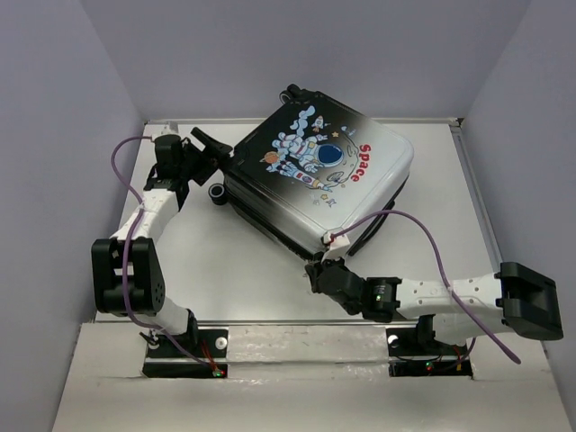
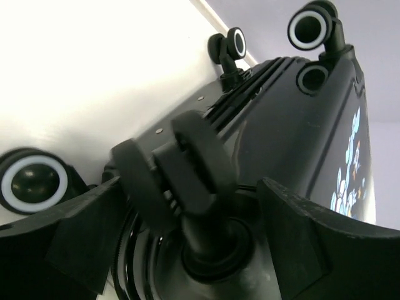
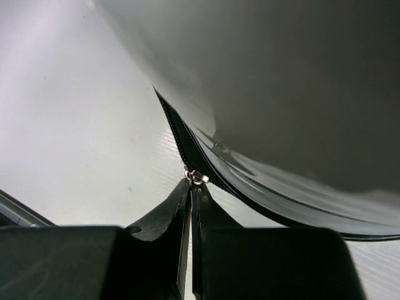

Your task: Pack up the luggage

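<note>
The luggage (image 1: 315, 171) lies flat on the table with its astronaut and red "Space" print facing up, and its two shells are together. My left gripper (image 1: 214, 155) is at its far-left corner. In the left wrist view my left gripper (image 2: 194, 244) stands open, with its fingers (image 2: 81, 237) either side of a black wheel (image 2: 187, 162) of the luggage (image 2: 294, 144). My right gripper (image 1: 315, 268) is at the near corner. Seen from the right wrist, my right gripper (image 3: 192, 187) is shut on the silver zipper pull (image 3: 197, 178) at the seam of the luggage (image 3: 281, 94).
Other wheels (image 2: 310, 28) (image 2: 32, 181) stick out of the same end of the case. The white table (image 1: 225, 270) has a raised rim at the back and walls close on both sides. Purple cables (image 1: 423, 229) arch over both arms.
</note>
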Motion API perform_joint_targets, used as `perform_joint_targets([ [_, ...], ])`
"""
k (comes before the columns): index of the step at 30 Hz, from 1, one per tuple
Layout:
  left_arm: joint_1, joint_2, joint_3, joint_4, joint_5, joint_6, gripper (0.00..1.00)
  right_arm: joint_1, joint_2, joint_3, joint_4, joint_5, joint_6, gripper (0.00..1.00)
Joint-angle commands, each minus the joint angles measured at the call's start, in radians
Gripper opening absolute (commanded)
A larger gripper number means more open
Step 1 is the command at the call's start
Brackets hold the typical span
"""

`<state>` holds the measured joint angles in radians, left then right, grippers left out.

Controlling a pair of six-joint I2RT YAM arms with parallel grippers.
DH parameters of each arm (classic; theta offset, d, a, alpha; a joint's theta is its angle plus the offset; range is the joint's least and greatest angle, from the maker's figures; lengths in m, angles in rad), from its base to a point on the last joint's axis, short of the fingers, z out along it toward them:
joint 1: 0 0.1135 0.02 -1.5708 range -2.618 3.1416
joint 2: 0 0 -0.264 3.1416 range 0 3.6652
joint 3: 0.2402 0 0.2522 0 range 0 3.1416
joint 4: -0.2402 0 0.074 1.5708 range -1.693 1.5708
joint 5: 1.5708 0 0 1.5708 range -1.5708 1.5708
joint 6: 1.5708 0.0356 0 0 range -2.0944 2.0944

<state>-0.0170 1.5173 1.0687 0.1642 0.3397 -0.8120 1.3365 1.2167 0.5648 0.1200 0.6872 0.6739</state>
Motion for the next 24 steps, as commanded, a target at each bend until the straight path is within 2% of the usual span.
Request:
perform_joint_targets([
  [1, 0.008, -0.039, -0.05, 0.13, 0.008, -0.075, 0.97, 0.026, 0.026, 0.064, 0.081, -0.089, 0.006, 0.07],
  [5, 0.045, -0.022, -0.093, 0.214, 0.051, -0.102, 0.98, 0.026, 0.033, 0.073, 0.081, -0.109, -0.004, 0.07],
  [12, 0.06, 0.027, -0.049, 0.219, 0.105, -0.121, 0.97, 0.026, 0.037, 0.073, 0.069, -0.124, -0.008, 0.07],
  [19, 0.065, 0.116, 0.126, 0.038, 0.148, -0.085, 0.98, 0.026, 0.055, 0.089, 0.033, -0.137, -0.011, 0.07],
  [24, 0.065, 0.153, 0.172, 0.006, 0.17, -0.107, 0.91, 0.026, 0.078, 0.096, 0.03, -0.149, -0.01, 0.07],
])
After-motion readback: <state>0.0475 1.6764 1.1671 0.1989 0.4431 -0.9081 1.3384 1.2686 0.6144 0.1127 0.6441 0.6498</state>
